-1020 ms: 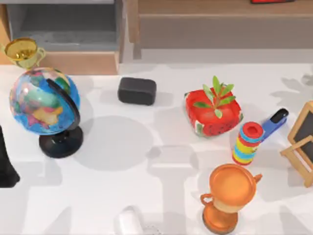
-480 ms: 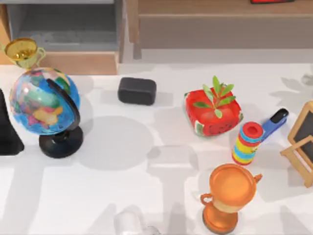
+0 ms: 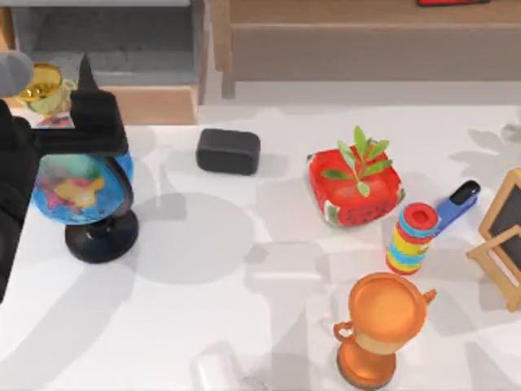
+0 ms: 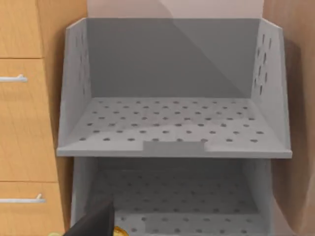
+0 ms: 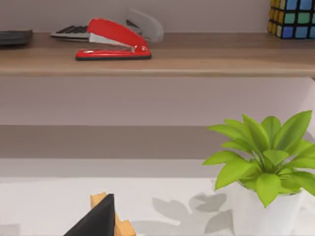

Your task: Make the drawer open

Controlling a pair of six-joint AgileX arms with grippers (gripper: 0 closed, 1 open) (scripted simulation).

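The left gripper (image 3: 81,69) hangs over the globe (image 3: 77,183) at the counter's (image 3: 244,326) far left, pointing at the grey rack (its jaws' state I cannot tell). The drawer stands shut, beside the open grey rack with 1 gold cup (image 3: 45,85) just before it.

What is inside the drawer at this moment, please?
The drawer is shut, so its inside cannot be seen.
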